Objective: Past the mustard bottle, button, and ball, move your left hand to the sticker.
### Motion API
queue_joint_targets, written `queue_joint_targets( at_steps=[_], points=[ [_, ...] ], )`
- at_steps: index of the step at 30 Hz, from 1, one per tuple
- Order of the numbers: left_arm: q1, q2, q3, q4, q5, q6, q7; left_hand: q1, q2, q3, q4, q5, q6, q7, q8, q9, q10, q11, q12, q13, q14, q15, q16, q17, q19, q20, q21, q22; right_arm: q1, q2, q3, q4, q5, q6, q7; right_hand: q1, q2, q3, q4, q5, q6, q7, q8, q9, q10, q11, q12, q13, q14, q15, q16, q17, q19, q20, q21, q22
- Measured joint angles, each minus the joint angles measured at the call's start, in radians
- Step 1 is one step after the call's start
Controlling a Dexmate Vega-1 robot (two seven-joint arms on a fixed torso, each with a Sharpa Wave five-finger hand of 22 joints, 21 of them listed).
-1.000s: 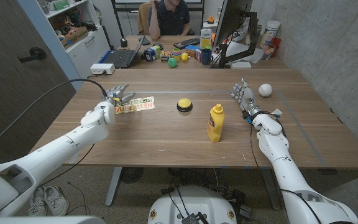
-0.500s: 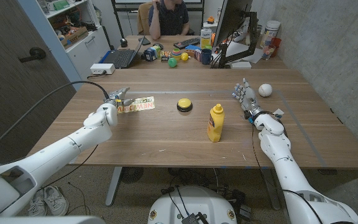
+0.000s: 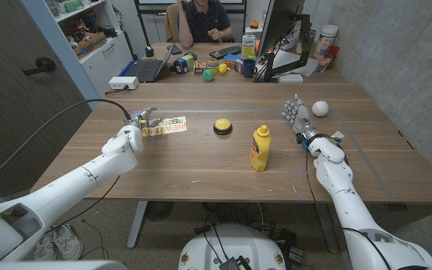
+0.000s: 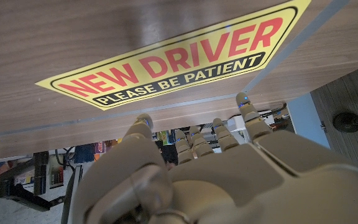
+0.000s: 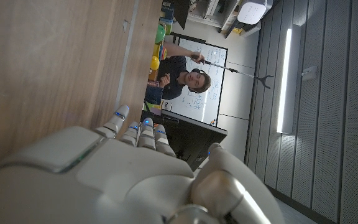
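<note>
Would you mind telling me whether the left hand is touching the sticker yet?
Cannot tell. In the head view the left hand overlaps the sticker's near end; in the left wrist view its fingertips reach toward the sticker, with neither contact nor gap plain.

The head view is evenly and brightly lit, sharp from edge to edge, with straight lines bowing slightly toward the corners. The wooden table (image 3: 201,161) carries only soft, short shadows and a faint sheen at centre. In the left wrist view the sticker (image 4: 179,53) at the top reads crisply, while the left hand (image 4: 229,180) at the bottom looks slightly soft. In the right wrist view a ceiling light strip (image 5: 285,81) glares at the right, and the right hand (image 5: 123,180) seems blurred.
</note>
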Motion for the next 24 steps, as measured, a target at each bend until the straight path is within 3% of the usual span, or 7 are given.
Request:
queue_joint_targets(
  at_steps=[24],
  points=[
    [-0.022, 0.017, 0.023, 0.007, -0.027, 0.014, -0.02, -0.005, 0.005, 0.003, 0.003, 0.0, 0.017, 0.0, -0.016, -0.004, -0.015, 0.005, -0.013, 0.005, -0.031, -0.011, -0.009, 0.007, -0.022, -0.004, -0.031, -0.005, 0.004, -0.001, -0.003, 0.0, -0.007, 0.002, -0.004, 0.0, 0.0, -0.004, -0.004, 0.003, 0.0, 0.0, 0.0, 0.0, 0.0, 0.0, 0.0, 0.0, 0.0, 0.0, 0.0, 0.0, 0.0, 0.0, -0.004, 0.0]
  ],
)
